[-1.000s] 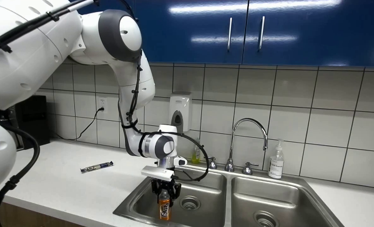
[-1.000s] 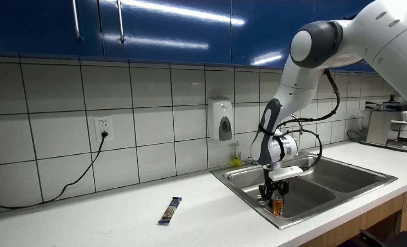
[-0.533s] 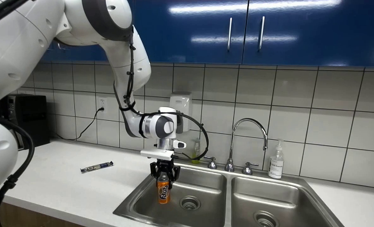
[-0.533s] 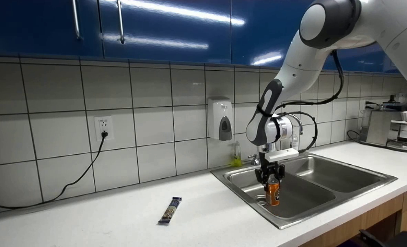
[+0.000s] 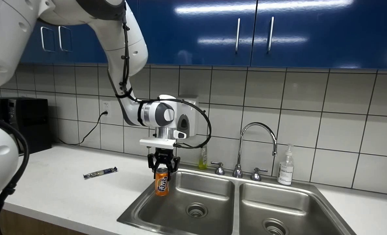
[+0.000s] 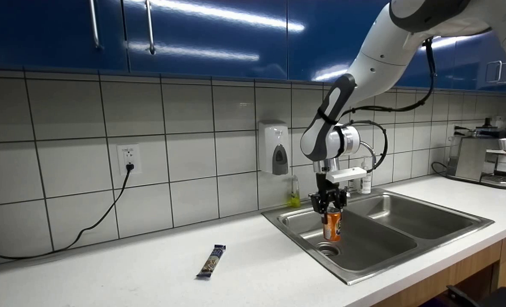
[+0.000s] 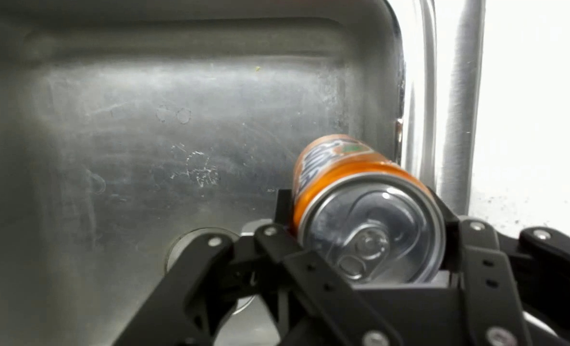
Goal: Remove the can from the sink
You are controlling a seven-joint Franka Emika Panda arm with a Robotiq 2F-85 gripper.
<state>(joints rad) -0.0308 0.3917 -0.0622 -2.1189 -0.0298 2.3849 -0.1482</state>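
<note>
The can (image 5: 162,187), orange with a metallic top, is in my gripper (image 5: 162,176), roughly upright. My gripper is shut on it, with fingers on both sides of its upper part. In an exterior view, the can (image 6: 332,229) hangs above the drain-side basin of the steel sink (image 6: 396,246), off its floor, below the gripper (image 6: 332,217). In the wrist view, the can (image 7: 369,230) shows its lid and pull tab between the fingers (image 7: 284,209). Its lower end is close to the inside wall of the sink, near the rim (image 7: 458,110). The can's underside is hidden there.
A chrome faucet (image 5: 239,147) and a white soap bottle (image 5: 285,168) stand behind the sink. A yellow-green bottle (image 6: 295,196) stands at its back corner. A wrapped bar (image 6: 211,261) lies on the white counter (image 6: 129,273). A dispenser (image 6: 274,147) hangs on the wall.
The gripper has risen with the can from low in the basin to near rim height. It has also shifted slightly toward the counter with the wrapped bar. The can stays held.
</note>
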